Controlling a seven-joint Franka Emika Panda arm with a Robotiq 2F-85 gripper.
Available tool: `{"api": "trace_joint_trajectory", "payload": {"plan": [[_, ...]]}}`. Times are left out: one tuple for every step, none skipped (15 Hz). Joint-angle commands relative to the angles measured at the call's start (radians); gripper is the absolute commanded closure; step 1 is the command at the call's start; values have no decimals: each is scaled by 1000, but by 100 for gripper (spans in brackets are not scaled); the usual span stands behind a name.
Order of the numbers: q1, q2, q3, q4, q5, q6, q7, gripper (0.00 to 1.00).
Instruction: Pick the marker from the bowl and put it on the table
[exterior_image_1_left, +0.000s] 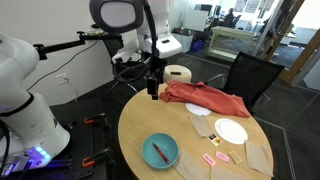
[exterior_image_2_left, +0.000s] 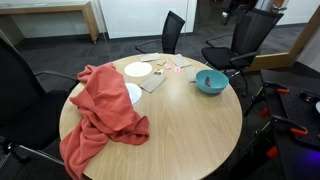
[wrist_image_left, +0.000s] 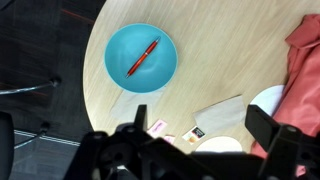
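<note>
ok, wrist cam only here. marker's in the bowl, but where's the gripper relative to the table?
Observer: In an exterior view the gripper hangs clear of the table, near the edge opposite the bowl, high over it.
Operator: that red cloth, how big? I only see a corner.
Observer: Big. The red cloth covers a broad part of the tabletop and drapes down over the edge.
Operator: anything off the table near the arm?
Observer: A round beige stool stands just beyond the table edge, close to the gripper.
</note>
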Motion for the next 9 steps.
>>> {"api": "trace_joint_trajectory", "payload": {"plan": [[-34,110,23,-6,12,124,118,0],[-38,138,20,-11,16,153,146,0],[-40,163,17,-13,16,176,171,0],[-44,188,13,-22,15,198,197,0],[-51,208,13,-27,3,215,226,0],[-52,227,7,-39,3,232,248,0],[-54,249,2,-44,-2,243,267,0],[-55,271,-5,-53,-1,258,279,0],[-57,289,-11,-59,-5,265,296,0]]}}
